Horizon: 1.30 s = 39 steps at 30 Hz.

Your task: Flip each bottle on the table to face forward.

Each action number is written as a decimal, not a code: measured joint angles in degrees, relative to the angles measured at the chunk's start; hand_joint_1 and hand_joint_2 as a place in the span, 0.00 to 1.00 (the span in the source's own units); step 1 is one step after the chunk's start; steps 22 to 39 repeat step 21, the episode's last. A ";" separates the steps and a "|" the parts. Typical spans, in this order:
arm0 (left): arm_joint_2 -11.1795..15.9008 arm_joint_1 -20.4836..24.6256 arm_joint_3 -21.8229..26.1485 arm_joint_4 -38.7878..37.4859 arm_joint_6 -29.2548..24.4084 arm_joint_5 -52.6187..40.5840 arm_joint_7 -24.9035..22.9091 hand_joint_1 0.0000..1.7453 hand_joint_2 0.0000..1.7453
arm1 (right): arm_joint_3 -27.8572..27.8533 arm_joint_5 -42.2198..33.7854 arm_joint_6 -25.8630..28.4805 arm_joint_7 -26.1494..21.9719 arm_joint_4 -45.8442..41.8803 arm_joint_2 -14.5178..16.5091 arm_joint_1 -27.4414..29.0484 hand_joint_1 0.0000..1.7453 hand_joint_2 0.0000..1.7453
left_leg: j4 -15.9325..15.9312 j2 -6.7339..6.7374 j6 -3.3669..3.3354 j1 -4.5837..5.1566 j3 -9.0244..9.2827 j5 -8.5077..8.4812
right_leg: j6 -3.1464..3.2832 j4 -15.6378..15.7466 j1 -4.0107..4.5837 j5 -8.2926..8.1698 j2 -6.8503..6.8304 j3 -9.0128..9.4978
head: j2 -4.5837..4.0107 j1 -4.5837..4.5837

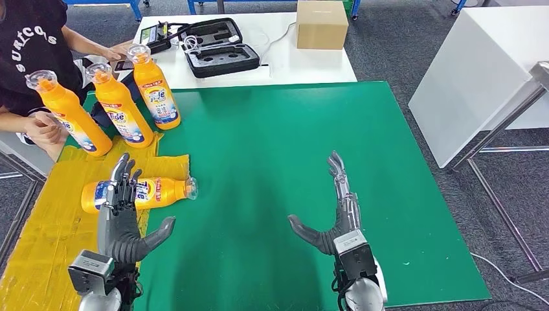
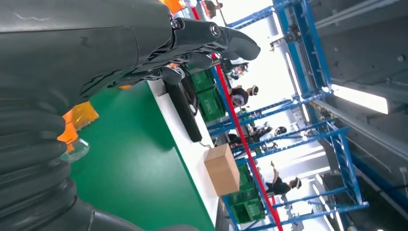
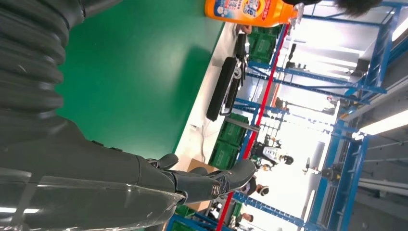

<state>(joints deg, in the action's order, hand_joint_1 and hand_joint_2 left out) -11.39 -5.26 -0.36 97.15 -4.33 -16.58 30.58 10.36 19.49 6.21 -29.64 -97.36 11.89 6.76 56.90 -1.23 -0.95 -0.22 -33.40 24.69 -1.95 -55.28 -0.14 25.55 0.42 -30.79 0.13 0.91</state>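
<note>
The left hand (image 1: 123, 214), fingers spread and holding nothing, hovers over the lying orange plastic detergent bottle (image 1: 152, 192) on the yellow sheet (image 1: 272, 149), seemingly to grasp it, while the right hand (image 1: 333, 214) waits open well aside.

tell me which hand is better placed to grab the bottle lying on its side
Left. The left hand hovers open right at the lying bottle on the yellow sheet. The right hand is open over bare green mat, well away.

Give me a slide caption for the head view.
Left hand reaches over a lying orange bottle on the yellow sheet; right hand open.
</note>
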 joint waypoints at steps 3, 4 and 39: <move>-0.57 -0.39 0.46 0.17 1.04 -0.20 -1.68 0.00 1.00 | -0.27 -0.26 -1.20 0.12 -0.46 0.10 0.44 0.00 1.00 | 0.00 0.00 0.00 0.00 0.00 0.00 | 0.00 0.00 0.00 0.00 0.00 -0.01 | 0.00 0.00; -0.74 -0.51 0.52 0.14 1.34 -0.38 -2.41 0.00 1.00 | -0.33 -0.37 -1.81 0.15 -0.55 0.14 0.58 0.00 1.00 | 0.00 0.00 0.00 -0.01 0.00 0.00 | 0.00 0.00 0.01 0.00 0.00 -0.01 | 0.00 0.00; -1.38 -0.99 -0.43 -1.73 2.75 -1.69 -5.89 0.00 1.00 | -0.41 0.29 -3.04 1.43 -0.60 0.72 0.95 0.00 1.00 | 0.00 0.00 0.00 0.00 -0.02 0.00 | 0.00 0.00 0.01 0.00 0.00 -0.02 | 0.00 0.00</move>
